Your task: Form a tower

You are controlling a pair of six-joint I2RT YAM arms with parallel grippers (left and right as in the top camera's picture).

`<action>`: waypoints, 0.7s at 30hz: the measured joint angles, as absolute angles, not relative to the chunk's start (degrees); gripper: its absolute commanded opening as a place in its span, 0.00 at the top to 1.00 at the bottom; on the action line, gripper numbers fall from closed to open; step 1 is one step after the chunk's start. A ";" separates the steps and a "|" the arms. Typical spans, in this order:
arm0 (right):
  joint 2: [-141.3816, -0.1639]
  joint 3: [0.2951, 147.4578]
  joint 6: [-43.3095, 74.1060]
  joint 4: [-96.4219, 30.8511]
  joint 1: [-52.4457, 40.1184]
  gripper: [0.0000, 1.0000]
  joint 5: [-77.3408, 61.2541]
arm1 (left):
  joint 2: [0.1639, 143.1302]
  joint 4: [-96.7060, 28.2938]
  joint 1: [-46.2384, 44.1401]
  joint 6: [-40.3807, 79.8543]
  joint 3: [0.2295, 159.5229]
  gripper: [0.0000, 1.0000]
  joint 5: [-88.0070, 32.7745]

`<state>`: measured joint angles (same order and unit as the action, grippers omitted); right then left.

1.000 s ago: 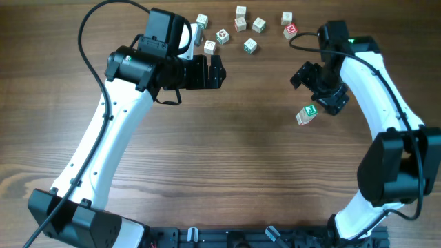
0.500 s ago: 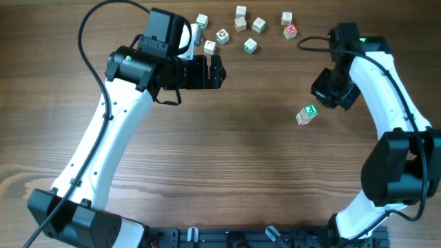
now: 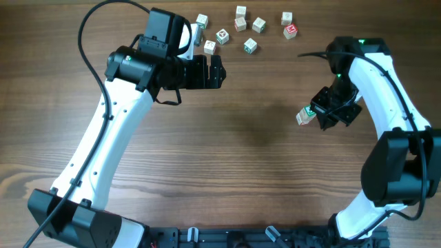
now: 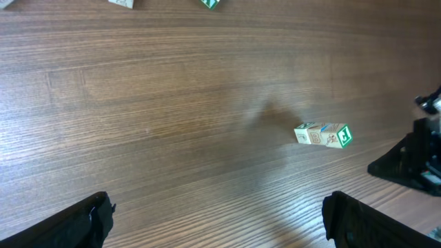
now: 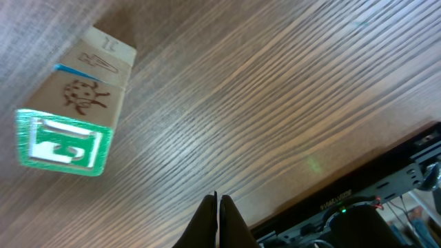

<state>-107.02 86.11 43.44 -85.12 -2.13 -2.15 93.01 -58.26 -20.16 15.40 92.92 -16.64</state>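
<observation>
Overhead: the tower [image 3: 306, 115] stands on the wooden table [image 3: 234, 158], right of centre, with its green-marked cube on top. The right gripper [image 3: 328, 116] is just beside it, on the side away from the table's middle. Its jaws are drawn together on nothing, and I cannot tell whether it touches the tower. The left gripper [image 3: 218, 71] hangs well apart, to the left of the tower, with its jaws spread wide and empty. Loose cubes [image 3: 241, 27] lie scattered along the far edge.

Left wrist: two dark fingers [image 4: 86, 220] sit at the bottom corners, wide apart, with bare wood between them. Beyond them the tower [image 4: 322, 134] shows as three pale cubes in a row, near the dark right arm [image 4: 413, 162].

Right wrist: the fingertips [image 5: 207, 215] are pressed together, holding nothing. The tower [image 5: 76, 103] is up to the left, apart from them, showing a blue line and a ladybird drawing
</observation>
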 measured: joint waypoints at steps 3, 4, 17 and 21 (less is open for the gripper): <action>-107.02 83.83 43.46 -82.98 -2.13 0.96 -3.38 | 93.01 -58.24 -20.16 15.40 92.95 0.00 -16.64; -107.02 83.59 43.48 -82.19 -2.13 0.96 -3.62 | 93.01 -58.26 -20.16 15.42 92.92 0.00 -16.64; -107.02 83.26 43.44 -77.25 -4.10 0.96 -4.34 | 93.03 -58.24 -20.16 15.40 92.92 0.00 -16.64; -107.02 83.26 43.44 -77.23 -4.10 0.96 -4.51 | 93.01 -58.24 -20.16 15.40 92.95 0.00 -16.64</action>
